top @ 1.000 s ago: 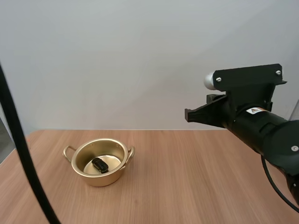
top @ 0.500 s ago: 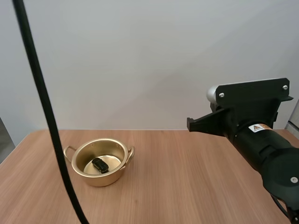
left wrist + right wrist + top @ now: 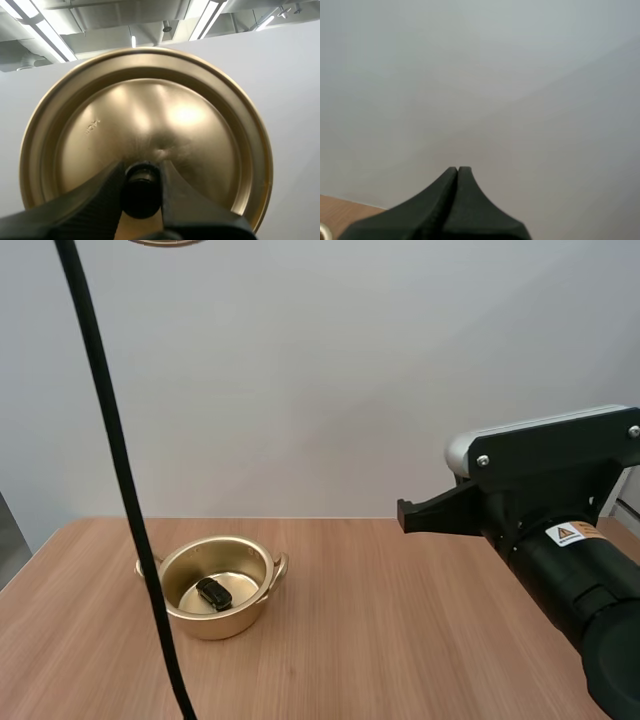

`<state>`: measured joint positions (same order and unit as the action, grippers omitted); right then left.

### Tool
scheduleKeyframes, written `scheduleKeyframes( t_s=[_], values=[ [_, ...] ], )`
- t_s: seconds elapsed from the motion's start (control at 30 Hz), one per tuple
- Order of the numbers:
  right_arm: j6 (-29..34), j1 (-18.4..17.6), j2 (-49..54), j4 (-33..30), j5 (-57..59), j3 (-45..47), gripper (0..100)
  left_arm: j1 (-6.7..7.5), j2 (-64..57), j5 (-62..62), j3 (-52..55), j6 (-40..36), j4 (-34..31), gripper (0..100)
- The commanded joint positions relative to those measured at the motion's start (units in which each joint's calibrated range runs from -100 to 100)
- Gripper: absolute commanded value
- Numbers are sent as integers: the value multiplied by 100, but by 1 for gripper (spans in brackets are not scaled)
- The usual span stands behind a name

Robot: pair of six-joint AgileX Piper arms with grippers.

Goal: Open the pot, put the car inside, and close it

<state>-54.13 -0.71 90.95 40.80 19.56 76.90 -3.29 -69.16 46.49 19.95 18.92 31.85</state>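
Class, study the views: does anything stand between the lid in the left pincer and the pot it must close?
Nothing visible does. The left pincer holds the lid by its knob; the pot's mouth gapes free, the car lies below its rim, and the right arm stands aside.

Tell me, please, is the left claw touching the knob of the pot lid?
Touching. The left wrist view shows the left claw pinching the black knob of the lid between its two fingers, no gap either side.
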Motion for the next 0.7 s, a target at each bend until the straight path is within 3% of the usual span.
scheduleKeyframes(
  t_s=[0.0, 0.3, 0.43, 0.67],
  values=[
    [3, -57, -1, 7, 1, -5, 0, 5, -40, -23, -2, -1, 4, 0],
    [3, -67, 905, 226, -42, 568, 0, 5, -66, -61, -2, 99, 25, 0],
    [3, -29, 905, 619, -79, 1132, 0, 5, -66, -74, -2, 98, 49, 0],
    [3, 46, 905, 705, -99, 2310, 0, 5, -66, -74, -2, 98, 49, 0]
  ],
)
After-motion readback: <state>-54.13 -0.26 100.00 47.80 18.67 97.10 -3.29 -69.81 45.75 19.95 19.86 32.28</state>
